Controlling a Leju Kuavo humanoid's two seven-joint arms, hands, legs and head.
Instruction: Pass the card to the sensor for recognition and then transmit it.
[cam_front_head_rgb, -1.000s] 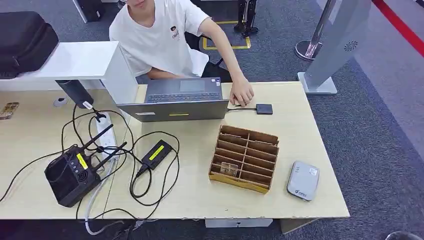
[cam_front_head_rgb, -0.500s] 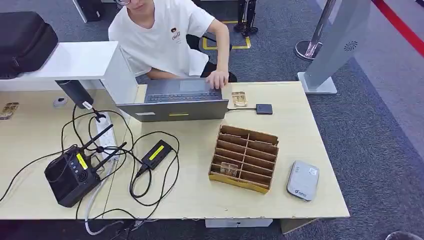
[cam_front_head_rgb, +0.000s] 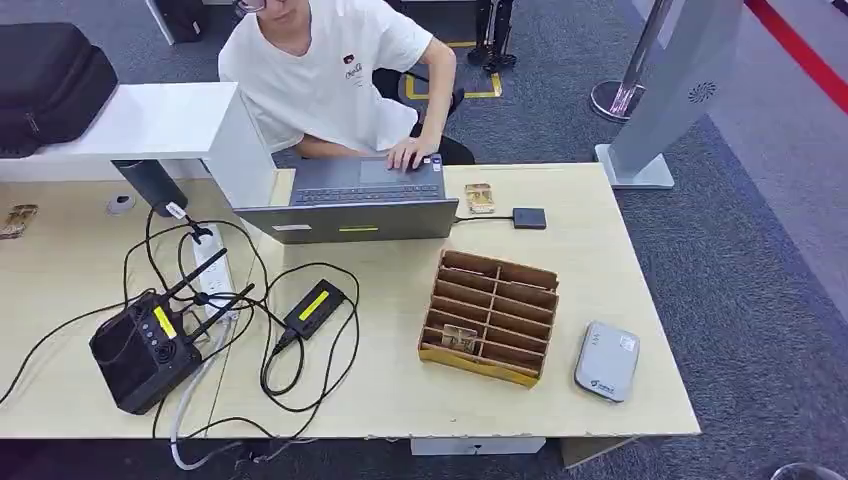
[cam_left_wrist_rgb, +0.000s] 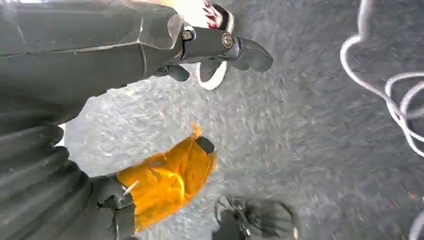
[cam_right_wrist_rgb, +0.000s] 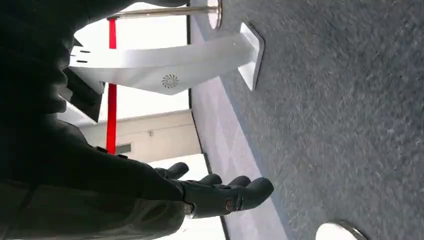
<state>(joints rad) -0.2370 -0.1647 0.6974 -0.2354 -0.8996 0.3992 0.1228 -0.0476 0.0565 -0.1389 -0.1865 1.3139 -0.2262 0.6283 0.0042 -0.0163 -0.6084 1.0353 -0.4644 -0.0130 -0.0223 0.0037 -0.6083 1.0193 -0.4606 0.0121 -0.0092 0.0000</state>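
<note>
Both of the robot's hands hang low over grey carpet, away from the table. The right hand (cam_right_wrist_rgb: 220, 192) has its fingers (cam_right_wrist_rgb: 250, 189) stretched out side by side and slightly apart, with nothing in them. The left hand (cam_left_wrist_rgb: 210, 50) also holds nothing; its fingers (cam_left_wrist_rgb: 252, 52) reach out loosely over the floor, near a white cable (cam_left_wrist_rgb: 385, 95) lying in loops on the carpet. Up on the pale wooden table (cam_front_head_rgb: 600, 270), one card (cam_front_head_rgb: 480, 197) lies flat at the far edge, just beside the open laptop (cam_front_head_rgb: 360, 200) and close to a small black square sensor (cam_front_head_rgb: 528, 218) with a thin lead. Another card (cam_front_head_rgb: 459, 337) sits in a near slot of the wooden sorting rack (cam_front_head_rgb: 490, 315). To the rack's right lies a rounded grey device (cam_front_head_rgb: 606, 361). A person in a white shirt (cam_front_head_rgb: 325, 80) sits behind the table with one hand (cam_front_head_rgb: 410, 153) at the laptop's touchpad. Toward the left, a black box with antennas (cam_front_head_rgb: 140, 350), a power strip (cam_front_head_rgb: 208, 265) and a black adapter with a yellow label (cam_front_head_rgb: 313, 307) lie among tangled black cables.
</note>
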